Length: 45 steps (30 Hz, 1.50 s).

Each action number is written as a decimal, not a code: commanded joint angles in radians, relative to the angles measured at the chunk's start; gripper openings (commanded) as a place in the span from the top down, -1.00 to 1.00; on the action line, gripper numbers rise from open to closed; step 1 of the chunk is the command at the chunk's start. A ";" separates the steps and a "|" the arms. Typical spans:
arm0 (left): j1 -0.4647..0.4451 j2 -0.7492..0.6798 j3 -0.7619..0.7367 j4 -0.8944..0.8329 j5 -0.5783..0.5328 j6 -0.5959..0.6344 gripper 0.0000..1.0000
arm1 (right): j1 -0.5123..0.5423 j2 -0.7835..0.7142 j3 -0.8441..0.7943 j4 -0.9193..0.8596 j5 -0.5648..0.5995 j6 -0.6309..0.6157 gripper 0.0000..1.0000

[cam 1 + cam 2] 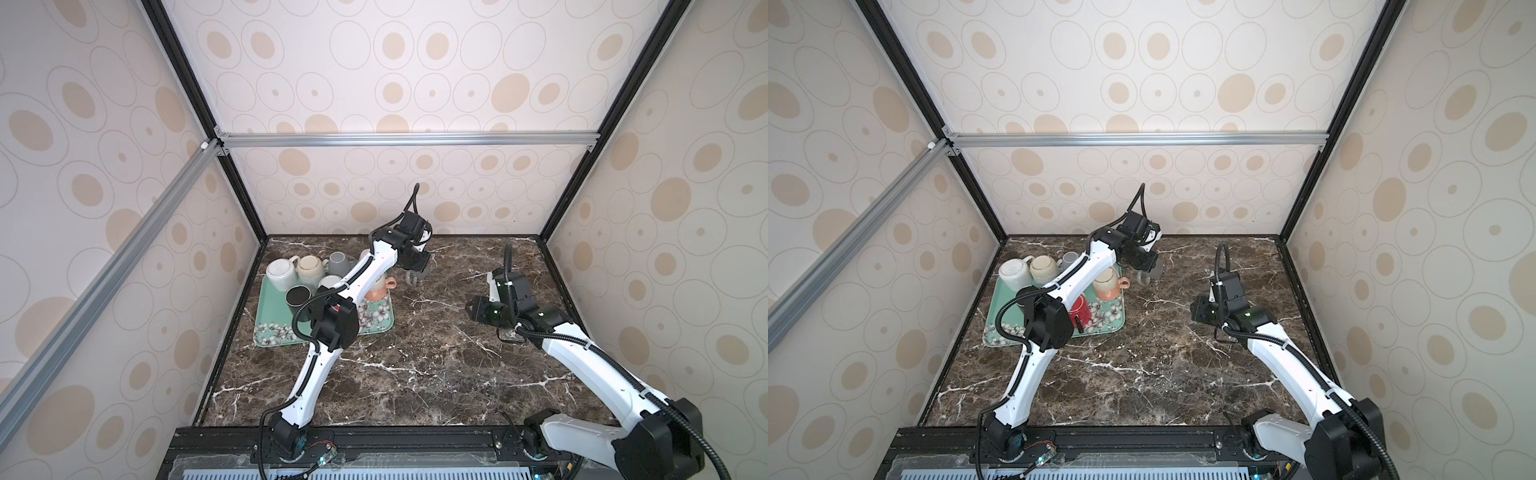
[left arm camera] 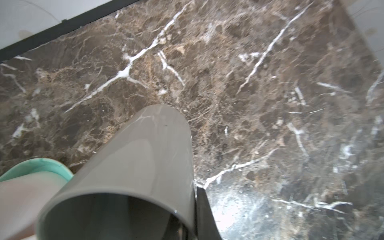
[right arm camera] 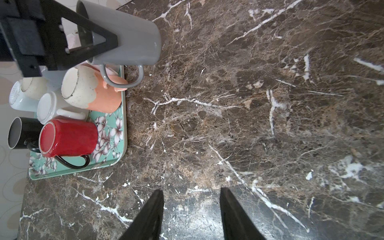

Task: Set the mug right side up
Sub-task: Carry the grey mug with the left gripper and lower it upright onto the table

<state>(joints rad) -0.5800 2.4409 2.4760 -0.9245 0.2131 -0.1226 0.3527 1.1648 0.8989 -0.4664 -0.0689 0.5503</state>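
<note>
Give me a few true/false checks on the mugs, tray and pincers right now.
1. The left pincer grips the grey mug. True.
2. The grey mug stands on the tray. False: it is held over the marble table, beside the tray.
3. The right pincer is open and empty. True.
4. The red mug sits on the bare table. False: it is on the tray.

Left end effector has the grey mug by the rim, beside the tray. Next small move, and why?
Probably lower it straight down. The left end effector pinches the grey mug at its rim, base facing the bare marble table just off the tray, apparently not yet touching. Release after the base lands.
</note>
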 commanded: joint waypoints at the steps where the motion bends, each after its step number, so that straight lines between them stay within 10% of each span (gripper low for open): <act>1: -0.009 -0.025 0.069 -0.030 -0.091 0.098 1.00 | -0.009 -0.013 -0.015 -0.029 -0.006 -0.017 0.05; 24: -0.034 0.027 0.027 -0.057 -0.138 0.147 1.00 | -0.010 0.024 -0.008 -0.021 -0.072 0.008 0.04; 35: -0.034 0.037 0.035 -0.030 -0.143 0.154 0.42 | -0.011 0.060 0.012 -0.015 -0.086 0.013 0.04; 45: -0.034 0.043 0.078 -0.001 -0.146 0.143 0.31 | -0.010 0.061 0.014 -0.024 -0.081 0.009 0.04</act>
<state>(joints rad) -0.6079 2.4771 2.5141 -0.9264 0.0757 0.0063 0.3466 1.2221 0.8864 -0.4793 -0.1539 0.5560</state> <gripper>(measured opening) 0.346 0.479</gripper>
